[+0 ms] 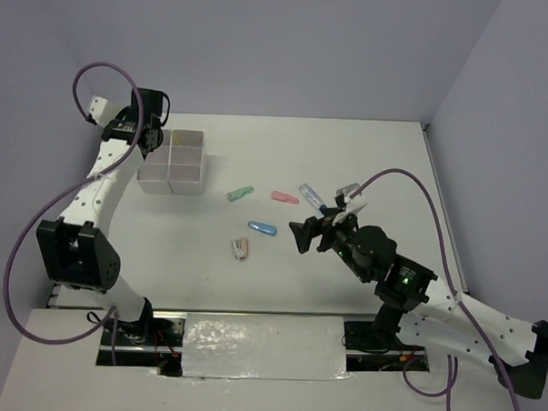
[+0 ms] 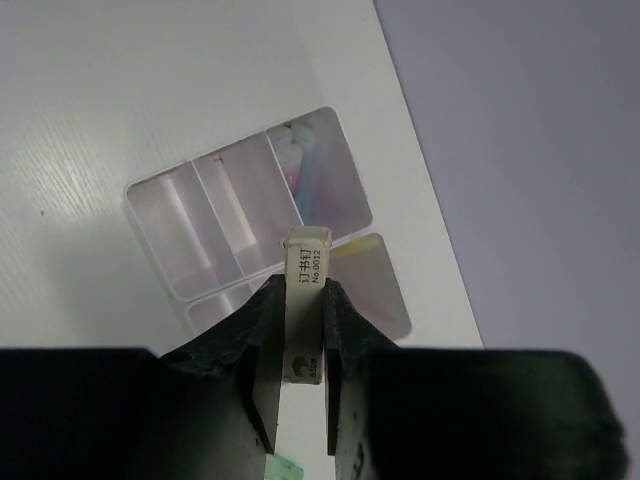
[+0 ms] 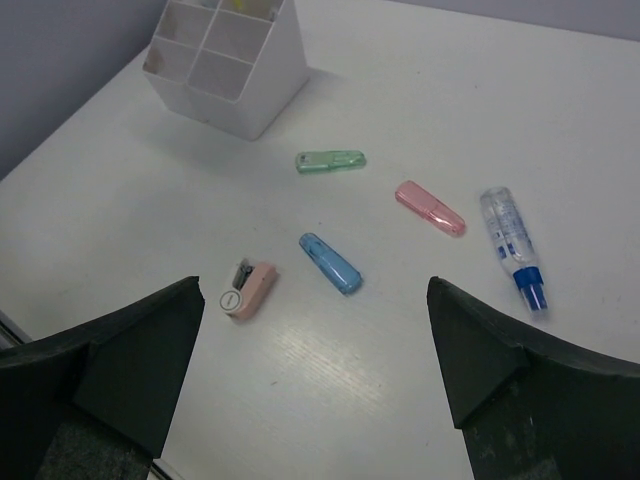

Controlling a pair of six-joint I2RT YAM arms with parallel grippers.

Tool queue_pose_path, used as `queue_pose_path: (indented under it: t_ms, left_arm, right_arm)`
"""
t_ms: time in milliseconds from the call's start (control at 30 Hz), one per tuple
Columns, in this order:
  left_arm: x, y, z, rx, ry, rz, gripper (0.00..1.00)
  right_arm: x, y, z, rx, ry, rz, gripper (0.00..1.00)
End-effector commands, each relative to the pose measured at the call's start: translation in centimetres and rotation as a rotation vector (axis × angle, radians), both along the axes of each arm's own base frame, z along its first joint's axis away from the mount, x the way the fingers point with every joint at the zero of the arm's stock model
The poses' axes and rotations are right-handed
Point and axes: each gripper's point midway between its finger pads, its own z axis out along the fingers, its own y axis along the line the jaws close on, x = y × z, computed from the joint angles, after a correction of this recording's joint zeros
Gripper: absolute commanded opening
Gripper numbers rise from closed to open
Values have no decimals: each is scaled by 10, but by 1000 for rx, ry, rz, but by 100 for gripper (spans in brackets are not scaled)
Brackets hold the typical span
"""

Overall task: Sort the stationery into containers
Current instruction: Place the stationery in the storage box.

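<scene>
The translucent six-compartment container [image 1: 172,176] stands at the far left and also shows in the left wrist view [image 2: 165,250] and the right wrist view [image 3: 262,98]. My left gripper [image 1: 153,133] hovers over it, shut on a small white staple box [image 2: 306,262]. One compartment holds pink and blue items [image 2: 312,170]. On the table lie a green stick [image 1: 241,193] [image 3: 330,160], a pink stick [image 1: 285,197] [image 3: 430,208], a blue stick [image 1: 262,229] [image 3: 330,263], a pink mini stapler [image 1: 242,249] [image 3: 248,290] and a blue-tipped clear pen [image 1: 312,197] [image 3: 512,240]. My right gripper [image 1: 302,236] [image 3: 315,345] is open and empty, above the table just right of the blue stick.
Walls close the table at the back and right. A taped strip runs along the near edge [image 1: 259,337].
</scene>
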Motion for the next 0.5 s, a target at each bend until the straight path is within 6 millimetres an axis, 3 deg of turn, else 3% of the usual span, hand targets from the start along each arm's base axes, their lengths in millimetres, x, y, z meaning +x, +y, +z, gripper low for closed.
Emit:
queue_pose_path:
  t_ms: [0,233,467]
  left_arm:
    - [13,26,-17,-39,10,101,0]
    - [27,32,-69,-72,46,124,0]
    - [43,35,-74,-48,-7,120,0]
  right_arm:
    - [5,-2,-3,-40,19,-32,100]
    - [7,2,-2,-72,-29,-8,100]
    - [6,9,-15,-133,-12,29,100]
